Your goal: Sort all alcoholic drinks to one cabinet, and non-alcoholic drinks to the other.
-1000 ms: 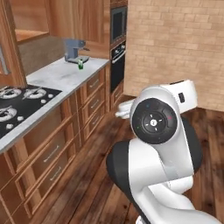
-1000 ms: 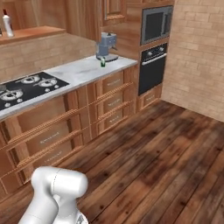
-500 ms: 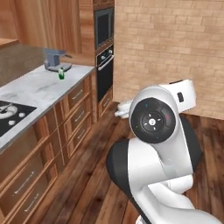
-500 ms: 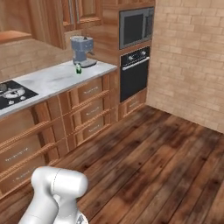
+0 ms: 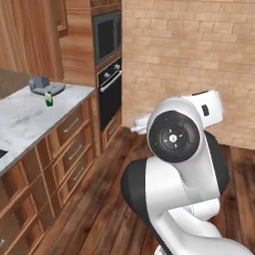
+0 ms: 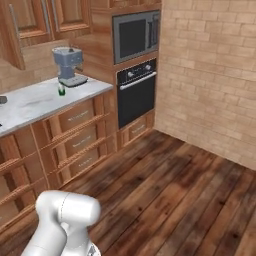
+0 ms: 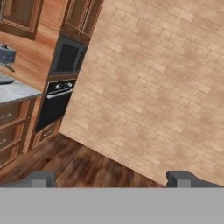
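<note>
Swinging right since the earlier frame, left base view now has one green-and-white carton upright just beside the coffee machine on the marble counter, stovetop almost gone, right base view, same carton in front of that machine, two wall cabinets above it, one oven, hand view, gripper fingertips spread wide, nothing held, facing the brick wall.

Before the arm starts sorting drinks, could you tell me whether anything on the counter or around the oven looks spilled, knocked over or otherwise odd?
Nothing stands out. The small green-and-white carton stands upright on the marble counter just in front of the coffee machine; no spill shows. The oven and microwave doors are shut, and the wood floor looks clean.
</note>
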